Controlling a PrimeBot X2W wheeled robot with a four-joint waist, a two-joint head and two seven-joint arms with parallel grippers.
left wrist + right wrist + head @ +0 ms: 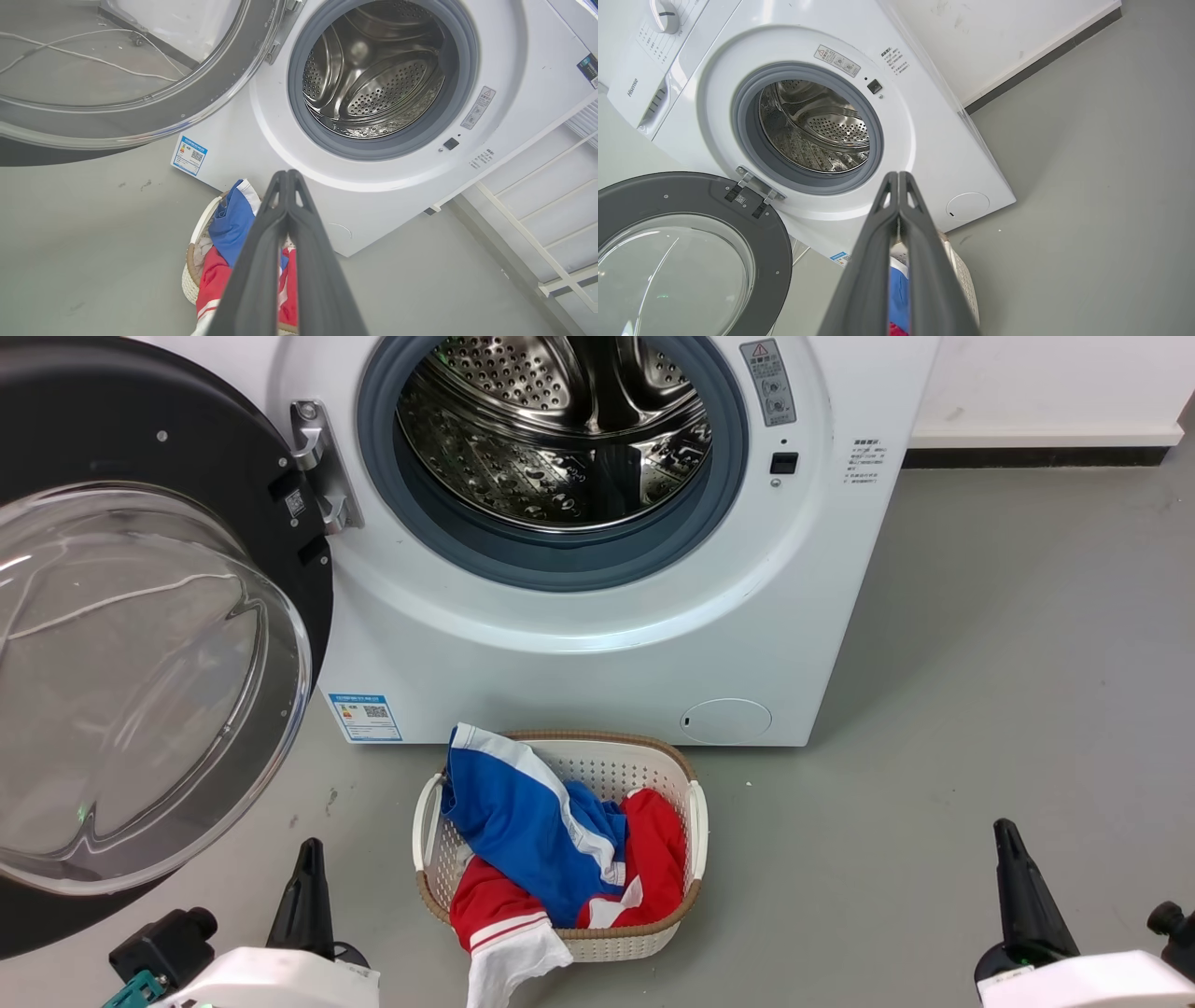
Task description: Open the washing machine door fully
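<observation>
Black and glossy, the washing machine door (140, 644) stands swung wide on its left hinge, baring the drum (560, 439) of the washing machine (597, 653). My left gripper (287, 177) and right gripper (899, 176) hover pinched shut and empty, well apart from it; I judge the opening done.

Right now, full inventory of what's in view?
washing machine: 1, white, centre, on grey floor
washing machine door: 1, black, clear glass bowl, swung open left of the opening
drum: 1, steel, behind grey gasket
basket: 1, white, brown rim, floor before the machine
clothes: heap, blue, red, white, in basket
sticker: 1, blue, machine front, low left
round flap: 1, white, machine front, low right
left end effector: 1, dark, shut, empty, lower left
right end effector: 1, dark, shut, empty, lower right
</observation>
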